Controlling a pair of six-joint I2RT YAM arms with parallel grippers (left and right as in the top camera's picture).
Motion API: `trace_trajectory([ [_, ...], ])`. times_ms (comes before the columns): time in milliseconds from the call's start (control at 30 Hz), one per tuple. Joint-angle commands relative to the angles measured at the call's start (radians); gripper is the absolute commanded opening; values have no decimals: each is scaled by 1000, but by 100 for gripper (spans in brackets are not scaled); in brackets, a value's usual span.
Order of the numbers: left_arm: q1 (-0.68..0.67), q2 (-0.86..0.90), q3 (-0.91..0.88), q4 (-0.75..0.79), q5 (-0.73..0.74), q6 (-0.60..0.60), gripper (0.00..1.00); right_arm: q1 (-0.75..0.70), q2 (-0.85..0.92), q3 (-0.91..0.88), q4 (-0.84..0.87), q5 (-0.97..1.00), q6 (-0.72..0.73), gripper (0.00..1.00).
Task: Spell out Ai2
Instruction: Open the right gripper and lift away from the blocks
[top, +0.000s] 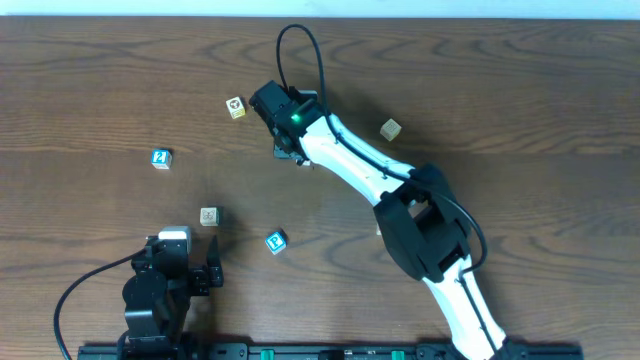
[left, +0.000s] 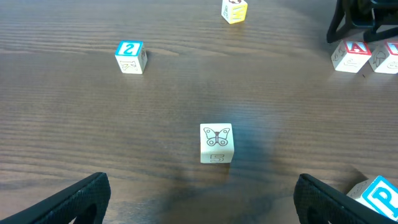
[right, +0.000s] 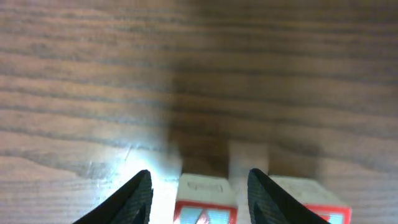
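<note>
Evidently mid-placement. The A block (left: 349, 55) sat about mid-table, with a red-bordered block (left: 387, 56) just beside it on the right, that one's letter cut off at the frame edge. Low over the pair hung the right gripper (right: 199, 180), jaws apart and straddling 1 red block, with 1 of its fingers (right: 273, 199) down between the 2. It straddled the left block of the pair, and the pads looked clear of it.

Judgement on doing the step well: the gripper should rise straight up, with no sideways drift and no wider spread, or the inner finger would nudge the neighbour out of line. The 2 block (left: 130, 57), well apart to the left, would then need its numeral up and a place right of the pair.

Count:
- 8 blocks on the table (top: 80, 60): 2 red-bordered, 1 blue 2 block, 1 blue P block (left: 376, 196), 1 butterfly block (left: 216, 143), 1 yellow block (left: 234, 10), 1 tan block (top: 390, 128), 1 mostly hidden under the right arm.
- 2 grippers. The left gripper (left: 202, 193) sat at the near edge, jaws wide apart, empty.
</note>
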Motion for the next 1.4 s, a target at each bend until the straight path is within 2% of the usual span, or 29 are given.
trace_trajectory([
  [0, 6, -6, -6, -2, 8, -7, 95, -28, 6, 37, 7, 29, -88, 54],
  [67, 6, -6, -6, -2, 8, -7, 96, -35, 0, 82, 8, 29, -134, 58],
  [233, 6, -6, -6, -2, 8, -7, 95, -52, -37, 325, -43, 29, -266, 58],
  [367, 6, -6, -6, -2, 8, -7, 95, -49, -108, 564, -175, 25, -365, 63],
  [500, 6, -6, -6, -2, 8, -7, 95, -42, -206, 680, -309, -30, -417, 67],
  [733, 6, -6, -6, -2, 8, -7, 95, -25, -407, 684, -518, -114, -461, 78],
  [867, 6, -6, -6, -2, 8, -7, 95, 2, -477, 684, -665, -116, -502, 77],
  [900, 6, -6, -6, -2, 8, -7, 95, 9, -486, 681, -690, -118, -500, 75],
  [1133, 6, -6, -6, -2, 8, -7, 95, 45, -508, 661, -845, -139, -500, 74],
  [1233, 6, -6, -6, -2, 7, -7, 95, 48, -553, 566, -846, -137, -524, 72],
  [1367, 6, -6, -6, -2, 16, -9, 96, 47, -701, 315, -777, -92, -534, 73],
])
